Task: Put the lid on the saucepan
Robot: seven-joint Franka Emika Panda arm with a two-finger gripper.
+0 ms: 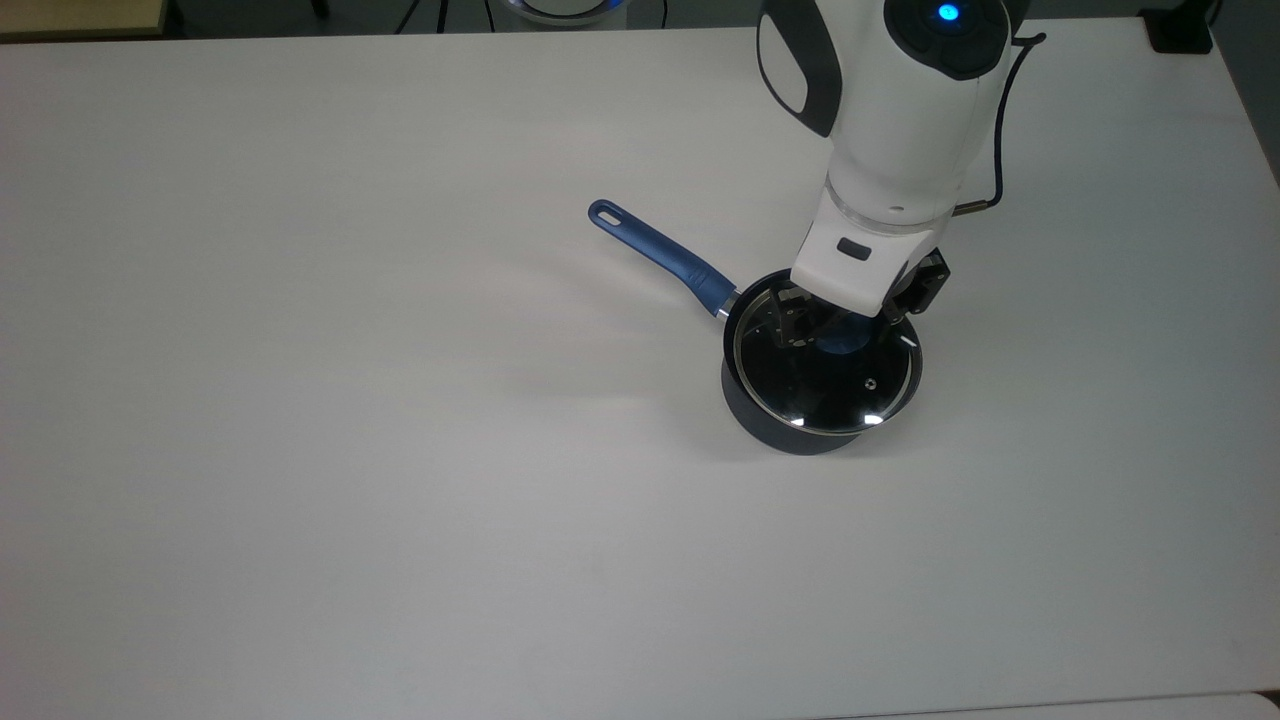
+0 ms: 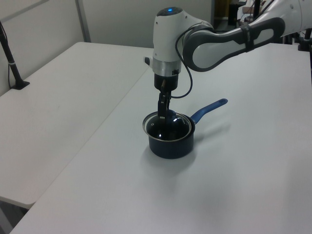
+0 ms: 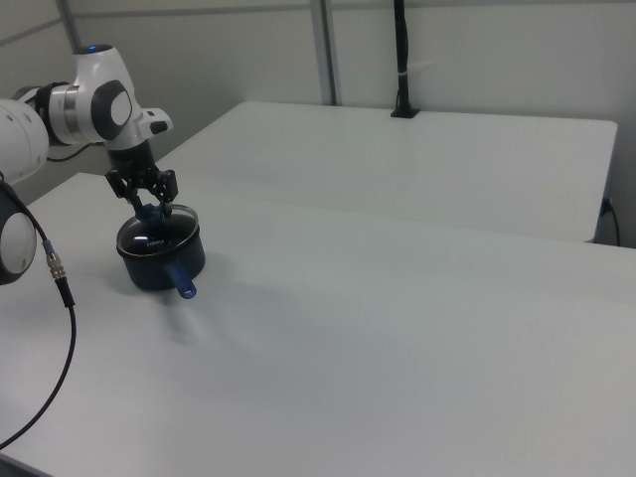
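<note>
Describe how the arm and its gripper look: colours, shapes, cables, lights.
The arm has rounded glossy white segments joined by dark grey bands, with a blue light on top of the wrist segment. A thin black cable loops beside the wrist. The gripper has a white angular body and black fingers.

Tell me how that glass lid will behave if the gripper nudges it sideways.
The lid looks rigid, probably sliding as one piece. Sitting on the saucepan rim, it may skate off-centre or tip. Glass suggests it could chip if dropped. The gripper is at its knob.
</note>
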